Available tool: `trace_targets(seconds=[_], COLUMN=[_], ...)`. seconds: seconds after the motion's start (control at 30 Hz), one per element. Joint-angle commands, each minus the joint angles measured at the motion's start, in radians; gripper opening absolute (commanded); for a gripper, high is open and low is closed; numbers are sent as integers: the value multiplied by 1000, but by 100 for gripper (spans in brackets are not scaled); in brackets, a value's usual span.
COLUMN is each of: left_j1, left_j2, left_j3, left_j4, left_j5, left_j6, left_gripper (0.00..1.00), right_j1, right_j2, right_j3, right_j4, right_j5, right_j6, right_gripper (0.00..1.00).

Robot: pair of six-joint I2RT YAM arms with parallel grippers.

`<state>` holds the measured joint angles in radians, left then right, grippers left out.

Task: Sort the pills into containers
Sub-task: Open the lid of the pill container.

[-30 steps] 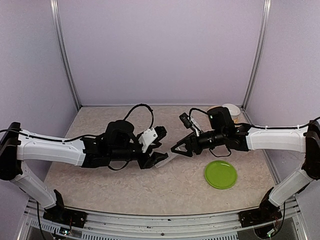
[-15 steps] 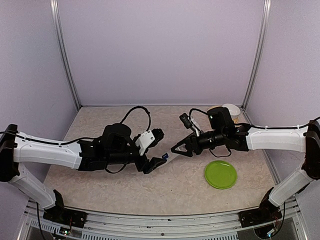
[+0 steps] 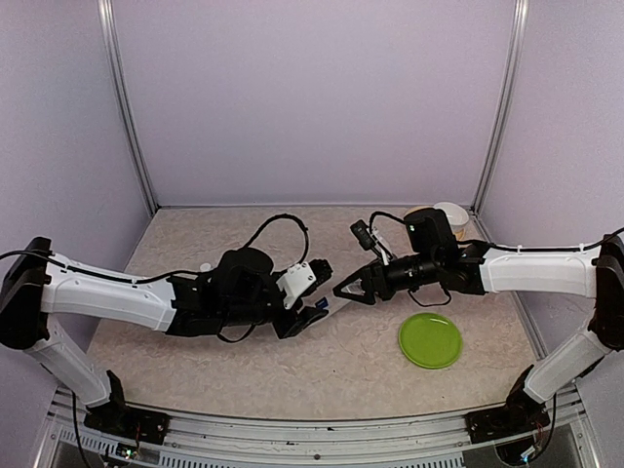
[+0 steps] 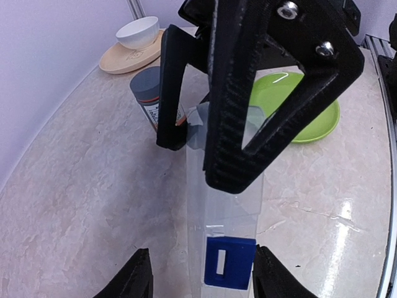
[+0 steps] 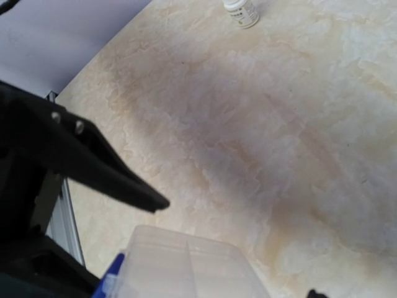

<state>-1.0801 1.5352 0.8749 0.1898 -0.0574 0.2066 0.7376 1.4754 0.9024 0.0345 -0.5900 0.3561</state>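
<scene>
The left fingers (image 4: 141,276) stand moderately apart, one on each side of the near end of the pill box (image 4: 223,211). There is a visible gap on one side, and the other finger is close beside the blue latch (image 4: 228,261). Facing them, the right fingers (image 4: 260,93) are closed on the box's far end, the thin one against its corner and the broad one across its clear lid. The box lies lengthwise between the two arms near the middle of the desk (image 3: 195,351), and the right wrist view shows a divider line through its clear plastic. Whether its compartments hold anything cannot be told. Just behind the thin right finger stands a grey-capped bottle (image 4: 152,93) with a printed label. Further out on the right side lies the green plate (image 3: 430,340), and in the far right corner a white bowl (image 4: 138,31) sits on a beige saucer (image 4: 127,61). A small white bottle (image 3: 206,266) stands on the desk beyond the left arm.
</scene>
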Motion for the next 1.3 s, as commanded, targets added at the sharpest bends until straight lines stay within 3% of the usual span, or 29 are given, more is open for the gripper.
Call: trace_targets(seconds=[0.0,0.9,1.13,1.27], left_j1=[-4,25,52,96], left_j2=[13,-51,-55,-72], left_j3=[36,-5,5,4], left_j4=[9,35,-4,-22], left_j5=[-13,37,120,218], left_j6=[10,-28,-28,-43], left_gripper=[50,35,51,53], right_j1=[6,6,6,6], right_j2=[-15,4,7,8], right_j3=[-6,-17,-11,-22], right_j4=[17,28,18,24], right_j5=[-5,-8,-18,-32], right_j6=[2,-13,-47,-106], right_gripper=[57,57,57,58])
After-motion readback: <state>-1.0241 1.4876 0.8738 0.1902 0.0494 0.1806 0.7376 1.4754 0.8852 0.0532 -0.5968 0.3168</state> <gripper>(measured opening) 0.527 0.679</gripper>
